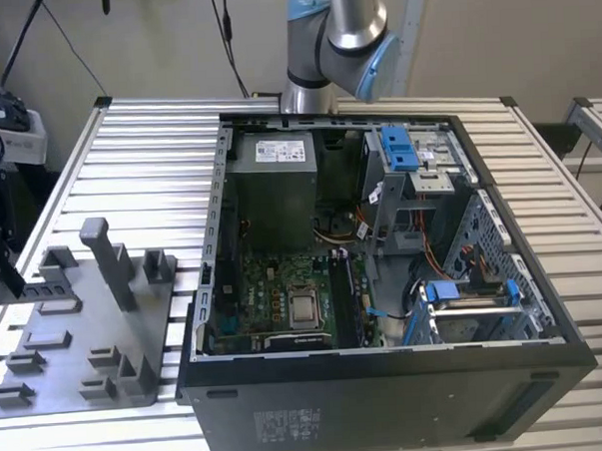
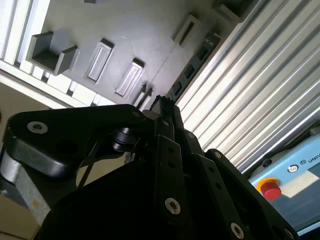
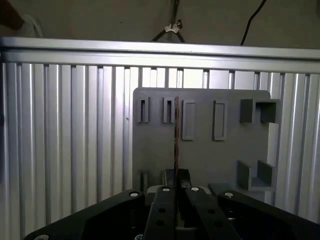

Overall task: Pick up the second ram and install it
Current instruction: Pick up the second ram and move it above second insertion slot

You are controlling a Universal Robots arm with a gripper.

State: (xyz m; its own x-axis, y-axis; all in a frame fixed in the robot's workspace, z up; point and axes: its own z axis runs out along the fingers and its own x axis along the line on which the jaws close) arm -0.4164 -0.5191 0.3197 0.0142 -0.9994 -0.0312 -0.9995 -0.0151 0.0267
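In the first wrist view the second ram (image 3: 176, 131) shows edge-on as a thin dark stick rising from between my fingertips. My gripper (image 3: 177, 176) is shut on it. Behind it lies the grey holder tray (image 3: 220, 155) with its row of slots. In the second wrist view the gripper (image 2: 162, 107) has its fingers pressed together over the same tray (image 2: 125, 35). In the exterior view the gripper (image 1: 0, 249) hangs at the far left edge, over the left end of the tray (image 1: 76, 335). The ram's lower end no longer sits in a slot.
The open computer case (image 1: 388, 381) fills the middle and the exterior view's right, with the motherboard (image 1: 274, 302), the long memory slots (image 1: 350, 298) beside the processor, the power supply (image 1: 272, 192) and blue drive brackets (image 1: 402, 149). A tall grey post (image 1: 111, 259) stands on the tray. The slatted aluminium table (image 1: 148, 152) lies around.
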